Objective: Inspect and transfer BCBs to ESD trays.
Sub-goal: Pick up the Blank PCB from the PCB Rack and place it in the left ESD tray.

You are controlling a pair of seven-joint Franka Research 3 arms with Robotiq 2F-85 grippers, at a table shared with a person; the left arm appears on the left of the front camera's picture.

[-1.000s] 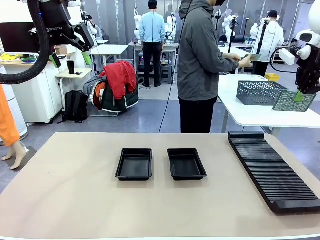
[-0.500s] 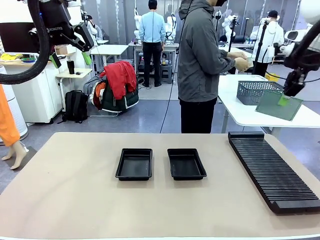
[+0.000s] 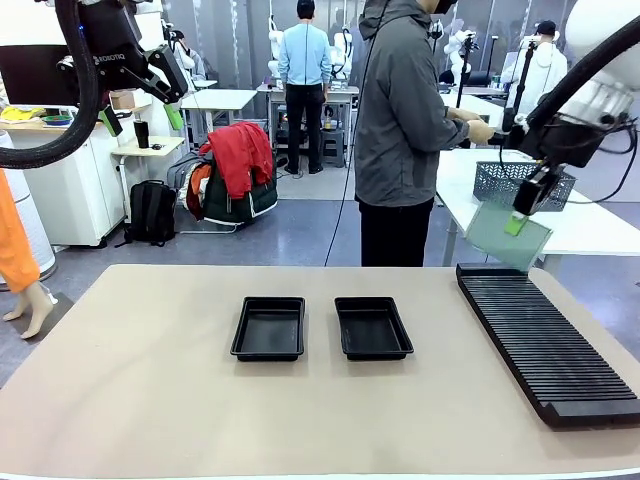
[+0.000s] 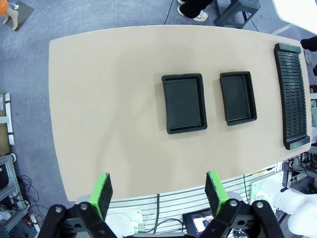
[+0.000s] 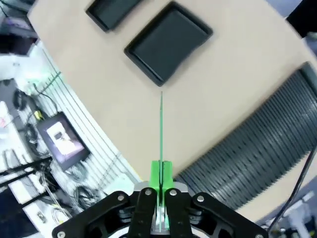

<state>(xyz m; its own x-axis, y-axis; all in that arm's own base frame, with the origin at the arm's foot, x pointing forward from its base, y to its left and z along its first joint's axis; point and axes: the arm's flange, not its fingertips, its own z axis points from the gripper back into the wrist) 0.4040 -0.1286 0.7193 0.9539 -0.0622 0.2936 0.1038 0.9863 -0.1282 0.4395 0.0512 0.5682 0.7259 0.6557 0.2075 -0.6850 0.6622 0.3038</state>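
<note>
- Front view: we count two ESD trays on the beige counter (image 3: 150, 400). The left tray (image 3: 240, 330) and the right tray (image 3: 375, 354) lie side by side near the middle, apart from each other, and both show bare black floors.
- We count one BCB (image 3: 492, 238). It is a green board, tilted, hanging in the air above the far end of the slotted rack (image 3: 545, 340). It touches neither the rack nor a tray.
- The right tool (image 3: 516, 224) is clamped on that BCB near its upper edge. In the right wrist view the board stands edge-on, a thin green line rising from between the closed pads (image 5: 155, 173).
- The left tool (image 3: 145, 125) is raised high at the upper left, jaws wide apart, gripping nothing. Its wrist view looks down on the counter from well above, with both trays and the rack beyond its two green pads (image 4: 104, 193).
- We count one rack, long, black and ribbed, at the counter's right side, to the right of the right tray.
- We count one grey wire-mesh basket (image 3: 520, 185), on the white table behind the counter. A person (image 3: 400, 120) in a grey jacket stands beside that table, with a hand (image 3: 482, 130) held out over it.
</note>
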